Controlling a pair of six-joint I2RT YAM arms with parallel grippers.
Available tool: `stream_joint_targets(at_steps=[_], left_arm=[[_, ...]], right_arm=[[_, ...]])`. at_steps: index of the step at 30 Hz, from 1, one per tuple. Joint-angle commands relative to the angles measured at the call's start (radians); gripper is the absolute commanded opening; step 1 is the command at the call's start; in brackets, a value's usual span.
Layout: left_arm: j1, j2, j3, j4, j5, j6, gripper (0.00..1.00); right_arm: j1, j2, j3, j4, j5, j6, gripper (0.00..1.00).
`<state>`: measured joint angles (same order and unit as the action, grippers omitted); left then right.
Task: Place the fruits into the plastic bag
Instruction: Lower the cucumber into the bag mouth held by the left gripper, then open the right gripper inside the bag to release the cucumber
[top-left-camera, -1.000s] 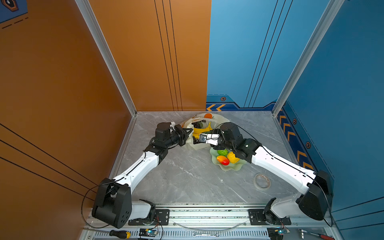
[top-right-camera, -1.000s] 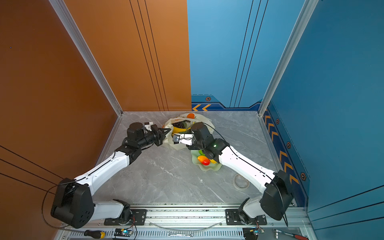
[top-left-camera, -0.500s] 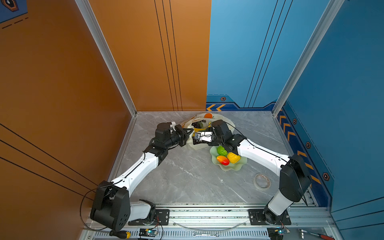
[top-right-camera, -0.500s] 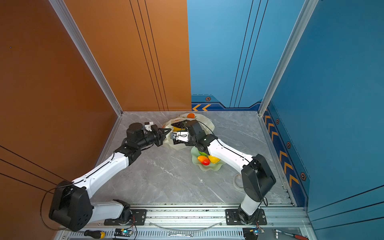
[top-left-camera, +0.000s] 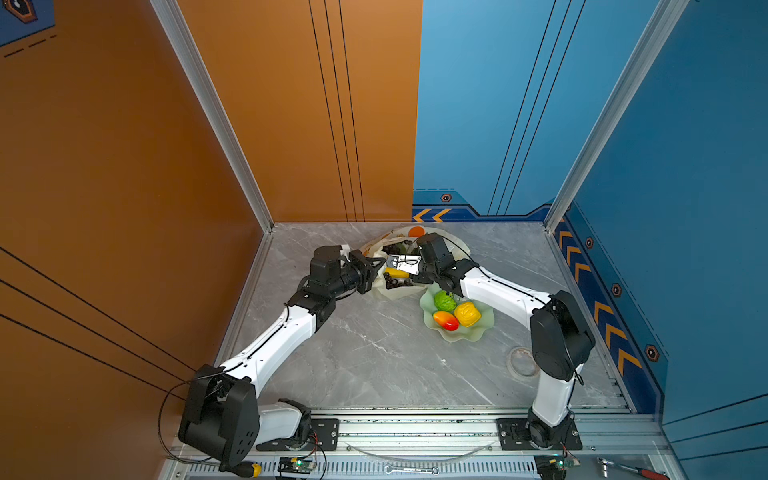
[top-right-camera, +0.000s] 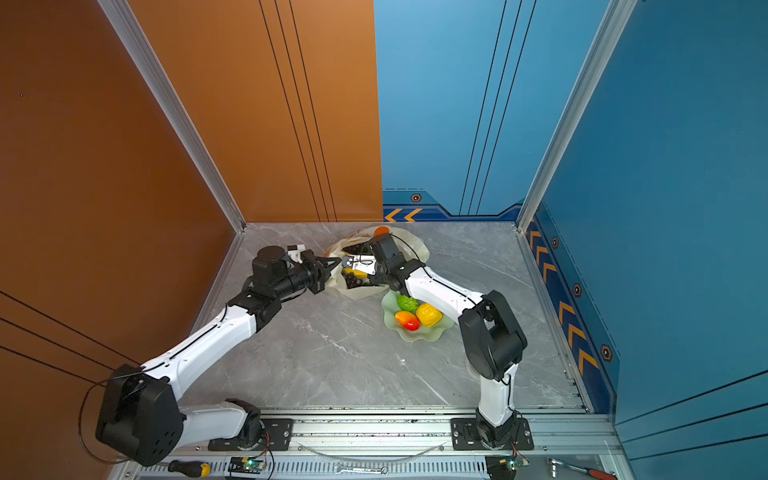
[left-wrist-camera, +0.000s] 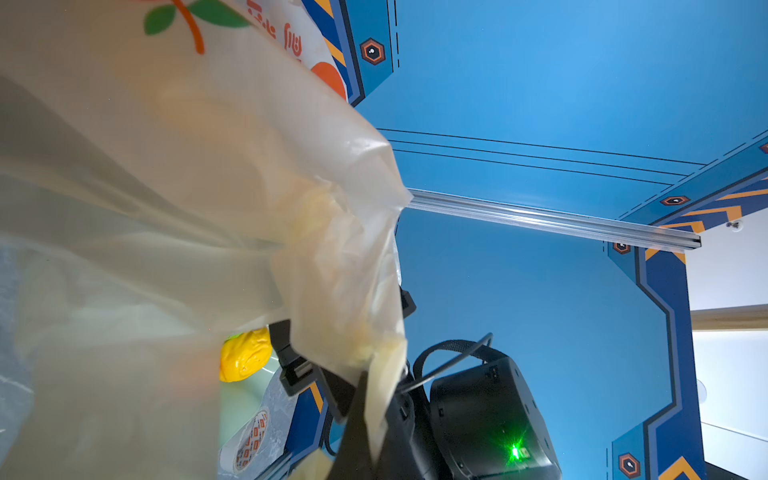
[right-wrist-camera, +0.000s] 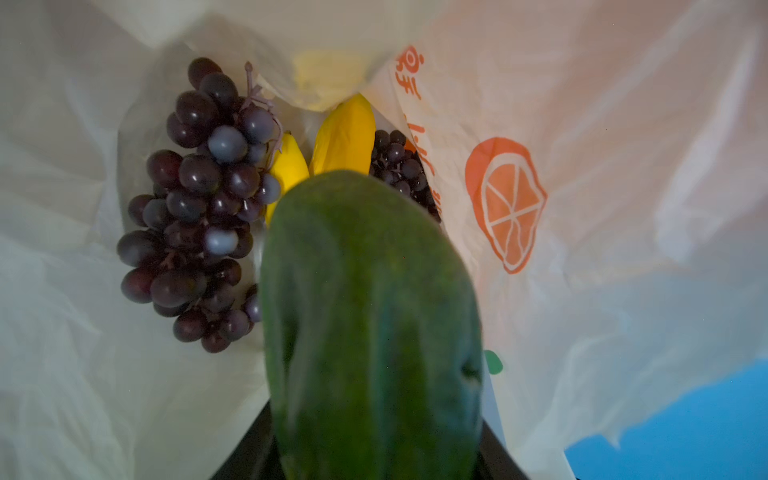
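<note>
Currently the left gripper (top-left-camera: 375, 266) is clenched on the rim of the plastic bag (top-left-camera: 397, 294). Inside the bag, the right gripper (top-right-camera: 352, 266) grasps the papaya (right-wrist-camera: 370, 324) above the grape clusters (right-wrist-camera: 195, 208) and banana bunch (right-wrist-camera: 343, 139). Just beside the bag, the dish (top-left-camera: 478, 337) holds the mango (top-left-camera: 445, 320), bumpy green fruit (top-left-camera: 444, 300) and yellow lumpy fruit (top-left-camera: 467, 313).

The grey marble tabletop (top-left-camera: 374, 353) carries the plastic bag (top-left-camera: 397, 294), a pale green dish (top-left-camera: 478, 333) and a clear ring (top-left-camera: 511, 362).

papaya (right-wrist-camera: 370, 311) fills plastic bag (right-wrist-camera: 623, 166) mouth; grapes (right-wrist-camera: 195, 208), banana bunch (right-wrist-camera: 345, 133) behind; table (top-left-camera: 374, 353) foreground open
</note>
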<state>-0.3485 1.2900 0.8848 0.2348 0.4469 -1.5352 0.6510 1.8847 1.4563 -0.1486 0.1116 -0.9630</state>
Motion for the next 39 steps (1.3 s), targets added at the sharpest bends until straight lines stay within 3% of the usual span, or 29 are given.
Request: stream_joint_targets(at_steps=[1,16,23,25,28,29,39], left_arm=[[-0.006,-0.024,0.029,-0.021,-0.002,0.01,0.0],[0.006,-0.007,0.037,-0.049,0.019,0.014,0.0],[0.018,0.045,0.081,-0.048,0.044,0.015,0.0],[0.019,0.056,0.091,-0.046,0.049,0.013,0.0],[0.023,0.07,0.101,-0.046,0.056,0.014,0.0],[0.024,0.074,0.105,-0.047,0.058,0.014,0.0],[0.027,0.091,0.12,-0.045,0.056,0.015,0.0]], right_arm=[[-0.007,0.043,0.055,-0.024,0.034,0.045,0.48],[-0.002,0.282,0.275,0.006,0.263,0.084,0.52],[-0.007,0.374,0.381,0.029,0.347,0.1,0.6],[-0.008,0.391,0.406,0.03,0.36,0.108,0.66],[-0.011,0.401,0.413,0.071,0.379,0.106,0.96],[-0.012,0.4,0.413,0.075,0.379,0.104,1.0],[-0.018,0.352,0.401,0.06,0.368,0.139,1.0]])
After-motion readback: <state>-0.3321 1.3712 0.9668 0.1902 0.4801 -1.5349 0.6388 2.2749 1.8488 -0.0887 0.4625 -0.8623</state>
